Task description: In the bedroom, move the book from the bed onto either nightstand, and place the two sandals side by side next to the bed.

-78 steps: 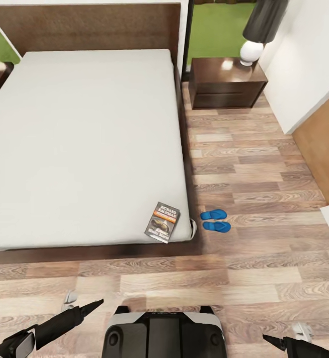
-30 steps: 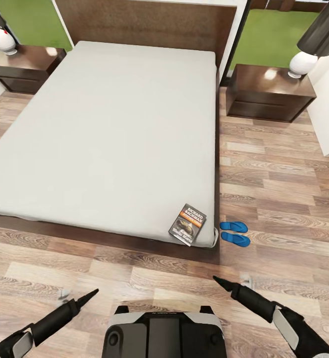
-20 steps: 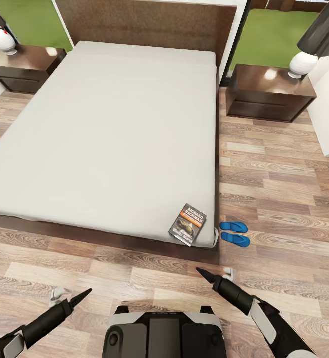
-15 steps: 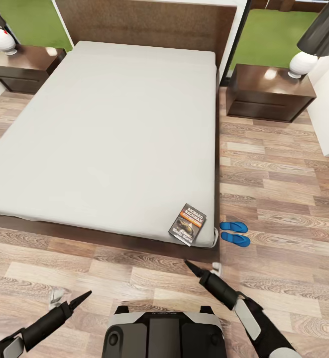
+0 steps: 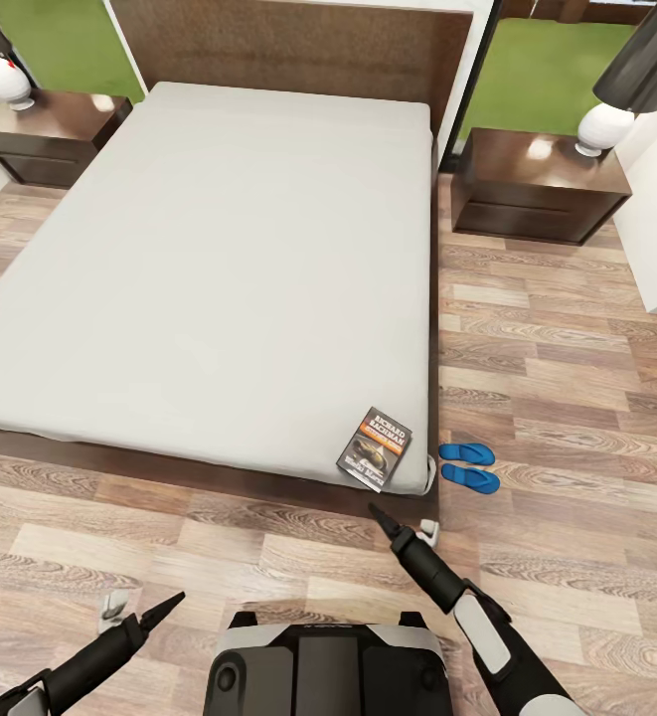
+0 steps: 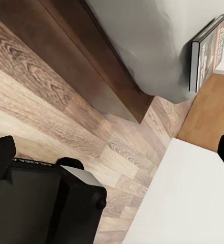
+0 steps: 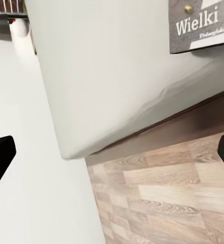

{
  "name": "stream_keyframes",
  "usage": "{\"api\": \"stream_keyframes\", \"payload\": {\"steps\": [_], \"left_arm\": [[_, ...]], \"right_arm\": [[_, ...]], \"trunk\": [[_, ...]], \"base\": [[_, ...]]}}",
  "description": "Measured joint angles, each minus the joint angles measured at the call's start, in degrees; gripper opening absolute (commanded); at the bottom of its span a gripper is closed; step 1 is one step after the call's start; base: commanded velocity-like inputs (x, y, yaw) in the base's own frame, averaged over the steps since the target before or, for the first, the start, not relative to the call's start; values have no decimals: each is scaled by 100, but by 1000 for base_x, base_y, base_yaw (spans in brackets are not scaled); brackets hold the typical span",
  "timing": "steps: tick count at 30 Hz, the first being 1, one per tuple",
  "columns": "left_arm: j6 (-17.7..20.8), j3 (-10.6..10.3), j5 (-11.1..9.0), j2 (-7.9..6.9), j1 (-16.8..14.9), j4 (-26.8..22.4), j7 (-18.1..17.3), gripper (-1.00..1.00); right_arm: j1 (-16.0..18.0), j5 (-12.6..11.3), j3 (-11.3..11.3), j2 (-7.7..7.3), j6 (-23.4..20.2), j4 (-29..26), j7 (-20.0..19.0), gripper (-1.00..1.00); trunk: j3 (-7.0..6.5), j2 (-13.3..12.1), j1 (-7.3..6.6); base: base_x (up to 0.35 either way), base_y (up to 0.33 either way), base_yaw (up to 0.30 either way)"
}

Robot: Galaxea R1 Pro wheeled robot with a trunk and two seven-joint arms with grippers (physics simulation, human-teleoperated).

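The book point(image 5: 375, 448) lies flat on the bed's point(image 5: 219, 268) white mattress, at its near right corner. It also appears edge-on in the left wrist view point(image 6: 211, 51) and cover-up in the right wrist view point(image 7: 203, 25). Two blue sandals point(image 5: 468, 464) lie side by side on the floor just right of that corner. My right gripper point(image 5: 403, 521) hovers open over the floor just in front of the corner, a little short of the book. My left gripper point(image 5: 141, 605) is open and empty, low at the near left. A nightstand point(image 5: 537, 189) stands right of the headboard, another nightstand point(image 5: 45, 134) left.
Each nightstand carries a lamp point(image 5: 606, 124) with a dark shade. A white wall point(image 5: 656, 239) closes the right side past the plank floor point(image 5: 557, 378). My own base point(image 5: 328, 666) sits at the near edge.
The camera swung left early on, bringing both nightstands into view. Since then my right gripper moved left and forward to the bed's near corner; the left gripper drew back slightly.
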State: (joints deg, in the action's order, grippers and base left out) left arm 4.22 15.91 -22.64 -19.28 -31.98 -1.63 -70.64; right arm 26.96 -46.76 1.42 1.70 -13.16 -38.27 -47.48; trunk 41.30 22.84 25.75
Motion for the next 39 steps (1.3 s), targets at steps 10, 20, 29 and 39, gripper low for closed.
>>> {"api": "stream_keyframes", "payload": {"steps": [10,20,29,39], "left_arm": [[-8,-3,0,12,-2,23,1,100],[-9,-5,0,38,0,40,-1,100],[-6,0,7,89,-2,39,8,100],[-8,-1,17,176,0,40,18,100]], "right_arm": [[-3,-255,12,-16,-1,-4,17,100],[-4,-1070,-11,-4,4,37,12,100],[-3,-1104,-14,-6,5,42,7,100],[0,-1106,-14,-5,-4,41,7,100]], "trunk": [[0,0,0],[0,0,0],[54,119,66],[234,521,286]], "base": [[0,0,0],[0,0,0],[0,0,0],[0,0,0]]}}
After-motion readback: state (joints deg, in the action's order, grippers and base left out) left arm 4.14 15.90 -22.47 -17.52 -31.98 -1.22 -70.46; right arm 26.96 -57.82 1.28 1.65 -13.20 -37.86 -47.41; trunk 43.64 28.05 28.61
